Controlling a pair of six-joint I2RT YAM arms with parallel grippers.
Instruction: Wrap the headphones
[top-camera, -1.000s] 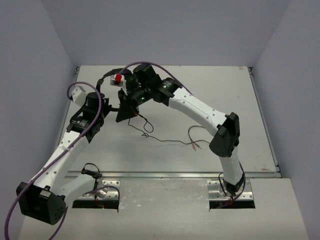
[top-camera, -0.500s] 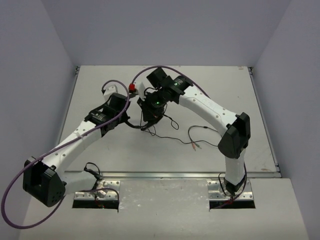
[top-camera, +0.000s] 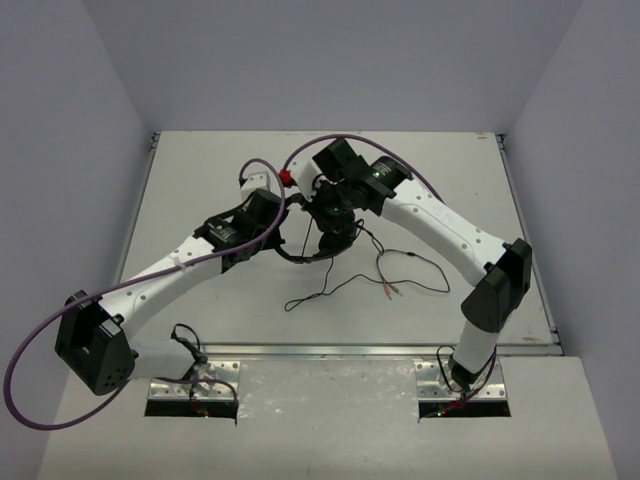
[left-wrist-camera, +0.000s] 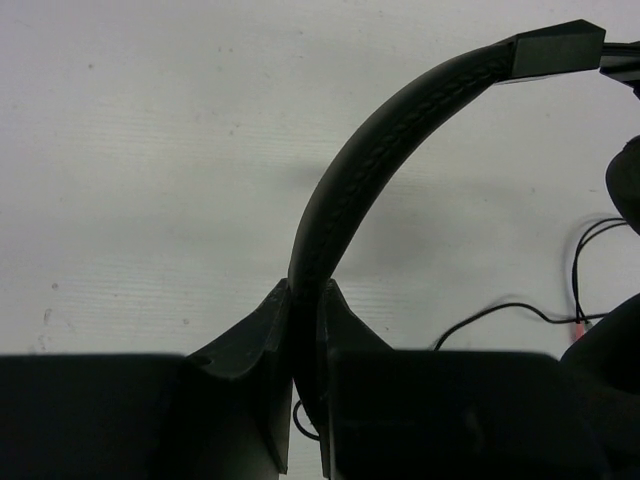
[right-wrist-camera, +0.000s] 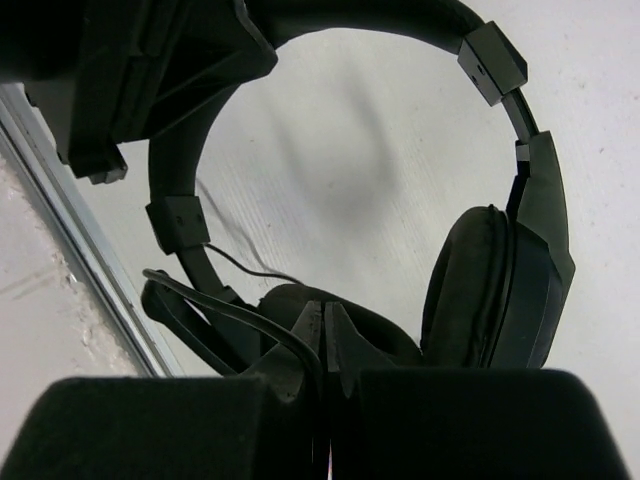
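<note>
Over the worktop (top-camera: 200, 180), the headphones (right-wrist-camera: 530, 230) hang with headband (left-wrist-camera: 380, 150) clamped in the left claw (left-wrist-camera: 305, 300); that narrow bite could let them swivel or drop. The right claw (right-wrist-camera: 325, 320), closed just short of an ear cup (right-wrist-camera: 480, 290), pinches the cable (right-wrist-camera: 240, 312), whose trailing slack may snag.

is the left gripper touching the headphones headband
Touching. The left wrist view shows the left gripper clamped on the headphones, jaws pressed against both sides of the headband with no gap.
</note>
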